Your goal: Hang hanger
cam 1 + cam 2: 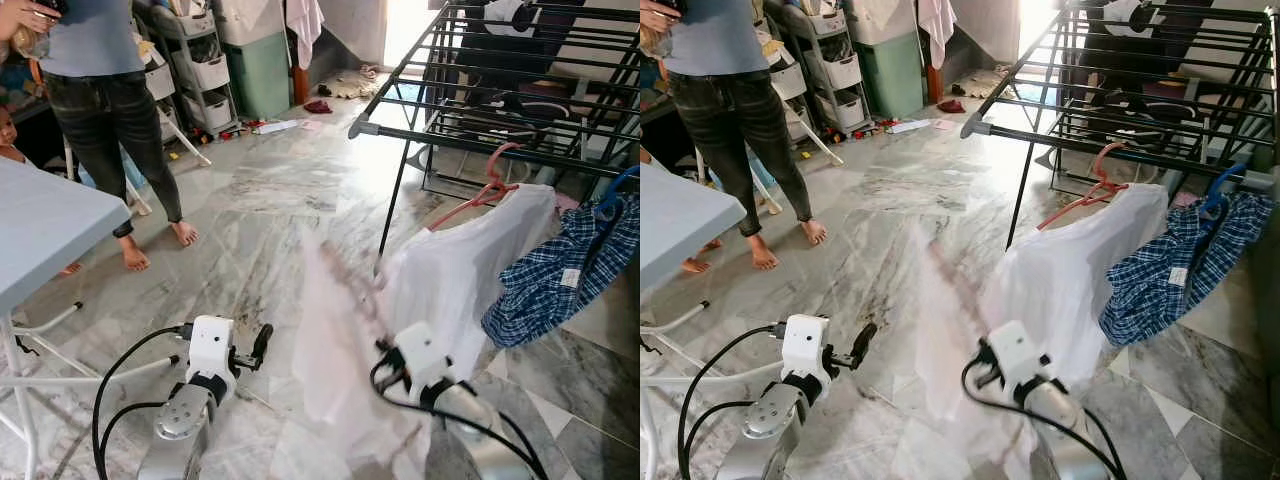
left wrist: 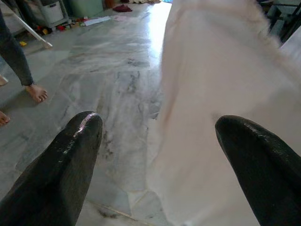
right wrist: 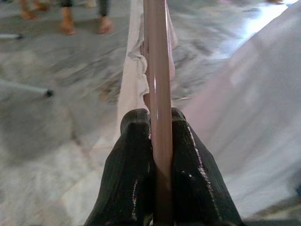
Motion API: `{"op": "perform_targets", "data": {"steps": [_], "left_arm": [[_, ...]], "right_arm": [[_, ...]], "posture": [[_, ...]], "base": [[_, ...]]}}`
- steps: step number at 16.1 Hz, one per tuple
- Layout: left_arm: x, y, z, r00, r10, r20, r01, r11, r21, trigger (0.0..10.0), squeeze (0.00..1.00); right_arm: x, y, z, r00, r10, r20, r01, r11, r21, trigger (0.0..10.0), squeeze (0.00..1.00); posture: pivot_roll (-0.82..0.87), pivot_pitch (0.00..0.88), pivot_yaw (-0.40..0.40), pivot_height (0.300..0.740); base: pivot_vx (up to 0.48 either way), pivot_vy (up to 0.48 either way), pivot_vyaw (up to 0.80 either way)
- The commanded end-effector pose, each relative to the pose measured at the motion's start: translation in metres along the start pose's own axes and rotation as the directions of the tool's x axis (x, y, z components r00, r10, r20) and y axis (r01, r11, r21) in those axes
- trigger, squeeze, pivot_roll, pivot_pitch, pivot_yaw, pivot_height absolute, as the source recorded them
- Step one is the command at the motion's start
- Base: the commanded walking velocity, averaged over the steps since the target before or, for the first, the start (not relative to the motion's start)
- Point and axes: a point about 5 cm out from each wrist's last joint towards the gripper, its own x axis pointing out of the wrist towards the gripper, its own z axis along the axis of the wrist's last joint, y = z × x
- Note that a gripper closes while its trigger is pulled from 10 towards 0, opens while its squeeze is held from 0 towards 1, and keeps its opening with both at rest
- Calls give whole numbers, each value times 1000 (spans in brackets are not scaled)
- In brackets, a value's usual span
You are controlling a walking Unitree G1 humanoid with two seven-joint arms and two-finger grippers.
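My right gripper (image 3: 159, 117) is shut on the bar of a pink hanger (image 3: 157, 70). A pale garment (image 1: 335, 340) hangs from it, blurred, low over the floor in front of me. The black drying rack (image 1: 480, 140) stands ahead on the right. A white shirt (image 1: 470, 270) on a pink hanger (image 1: 490, 185) and a blue plaid garment (image 1: 570, 275) on a blue hanger hang from its near rail. My left gripper (image 1: 258, 345) is open and holds nothing, just left of the pale garment (image 2: 211, 94).
A barefoot person (image 1: 100, 90) stands at the far left beside a blue table (image 1: 50, 220) on white legs. Storage shelves (image 1: 200, 70) and scattered items line the back wall. Open marble floor (image 1: 260, 210) lies between me and the rack.
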Motion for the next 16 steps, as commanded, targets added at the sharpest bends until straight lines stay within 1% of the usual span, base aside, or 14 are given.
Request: {"op": "perform_targets", "data": {"steps": [1, 2, 3, 4, 5, 6, 8, 9, 10, 12, 13, 16], "left_arm": [[0, -4, 3, 999, -43, 26, 44, 999, -14, 10000, 0], [0, -12, 9, 995, -85, 54, 86, 996, -18, 10000, 0], [0, -15, 11, 993, -95, 67, 98, 994, -41, 10000, 0], [1, -18, 13, 991, -114, 76, 118, 992, -54, 10000, 0], [1, -21, 15, 988, -129, 84, 134, 989, -60, 10000, 0], [2, -23, 16, 986, -140, 94, 147, 987, -72, 10000, 0], [3, -22, 18, 985, -134, 111, 138, 990, -31, 10000, 0], [3, -22, 18, 985, -131, 110, 135, 990, -32, 10000, 0], [3, -16, 20, 990, -83, 117, 85, 996, -14, 10000, 0], [3, -13, 19, 991, -70, 113, 72, 997, -12, 10000, 0], [4, -12, 20, 991, -73, 114, 75, 997, -10, 10000, 0], [5, -14, 19, 991, -73, 113, 74, 997, -3, 10000, 0]], "right_arm": [[1, 1, 11, 997, 41, 58, -35, 994, -100, 10000, 0], [0, 0, 7, 997, 80, 13, -77, 985, -155, 10000, 0], [0, -1, 9, 995, 93, 27, -88, 983, -164, 10000, 0], [0, -3, 12, 994, 96, 43, -85, 976, -202, 10000, 0], [0, -5, 16, 993, 96, 67, -79, 974, -214, 10000, 0], [1, -7, 21, 992, 88, 88, -69, 977, -203, 10000, 0], [1, -11, 22, 994, 63, 93, -42, 977, -208, 10000, 0], [1, -11, 21, 994, 59, 93, -38, 977, -209, 10000, 0], [0, -15, 21, 994, 25, 106, -2, 978, -211, 10000, 0], [0, -17, 23, 992, -2, 126, 28, 977, -209, 10000, 0], [1, -19, 29, 987, -28, 156, 58, 979, -194, 10000, 0], [4, -16, 31, 987, -13, 160, 46, 978, -205, 10000, 0]], "posture": [[-76, 0, 57, 740], [-76, 0, 56, 740], [-76, 0, 56, 740], [-78, 0, 57, 740], [-82, 0, 58, 740], [-82, 0, 58, 740], [-85, 0, 61, 740], [-85, 0, 61, 740], [-88, 0, 62, 740], [-88, 0, 63, 740], [-86, 0, 63, 740], [-84, 0, 63, 740]], "base": [[0, 0, 0], [0, 0, 0], [0, 0, 0], [0, 0, 0], [0, 0, 0], [0, 0, 0], [0, 0, 0], [0, 0, 0], [0, 0, 0], [0, 0, 0], [0, 0, 0], [0, 0, 0]]}}
